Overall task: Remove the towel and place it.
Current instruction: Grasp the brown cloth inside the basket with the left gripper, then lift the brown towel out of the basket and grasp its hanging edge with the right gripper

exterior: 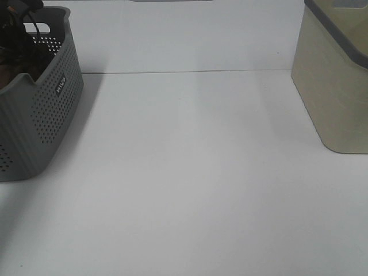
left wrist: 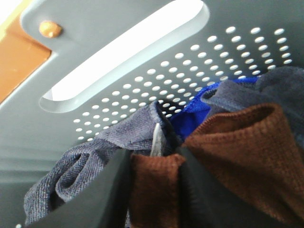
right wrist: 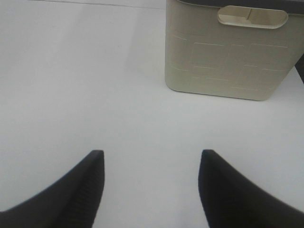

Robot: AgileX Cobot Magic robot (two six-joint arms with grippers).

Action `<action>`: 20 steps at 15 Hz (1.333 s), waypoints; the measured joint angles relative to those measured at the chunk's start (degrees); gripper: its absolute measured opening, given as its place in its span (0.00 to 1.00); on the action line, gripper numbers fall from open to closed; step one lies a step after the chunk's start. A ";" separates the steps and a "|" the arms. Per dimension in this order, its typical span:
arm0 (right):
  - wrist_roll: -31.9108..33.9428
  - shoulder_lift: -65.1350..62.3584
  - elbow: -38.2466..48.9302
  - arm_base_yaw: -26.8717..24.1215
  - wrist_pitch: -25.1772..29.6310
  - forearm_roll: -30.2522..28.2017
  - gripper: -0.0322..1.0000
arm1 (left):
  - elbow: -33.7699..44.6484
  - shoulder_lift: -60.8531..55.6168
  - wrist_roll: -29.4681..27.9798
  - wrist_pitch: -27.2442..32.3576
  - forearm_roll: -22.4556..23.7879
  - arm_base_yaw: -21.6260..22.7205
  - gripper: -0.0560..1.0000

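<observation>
From up high I see the grey basket (exterior: 52, 115) at the far left of the white counter (exterior: 190, 190) and the beige bin (exterior: 336, 86) at the far right. The wide bare stretch between them I take to be room for laying something down. Only the dark cabling of the left arm (exterior: 17, 34) shows above the basket's rim. What it does inside is hidden from here, and neither set of fingers can be seen. The left wrist view fills that gap: down inside the basket, the left gripper (left wrist: 153, 166) has its fingers pressed narrow onto a fold of the brown towel (left wrist: 237, 156). The towel lies high in the heap, against a grey-blue cloth (left wrist: 80, 166) and a bright blue cloth (left wrist: 190, 118). A pale sliver (left wrist: 156, 138) just above the pinch may be the towel's tag, though I cannot be sure. Pinching an upper fold makes sense, I judge, since the towel could then lift free without dragging the other clothes along. The right wrist view shows what the other two do not: the right gripper (right wrist: 151, 161) hangs over bare counter, fingers wide apart and holding nothing. It faces the beige bin, apparently out of the way of the basket work.
</observation>
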 joint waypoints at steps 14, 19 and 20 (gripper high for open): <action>0.00 0.00 0.00 0.00 0.00 0.00 0.58 | 0.00 -18.79 -3.44 2.52 -1.66 -0.34 0.05; 0.00 0.00 0.00 0.00 0.00 0.00 0.58 | 0.00 -34.61 -1.60 2.75 -12.15 -7.62 0.05; 0.00 0.00 0.00 0.00 0.00 0.06 0.58 | 0.00 -36.78 -0.29 2.81 -13.69 -10.03 0.05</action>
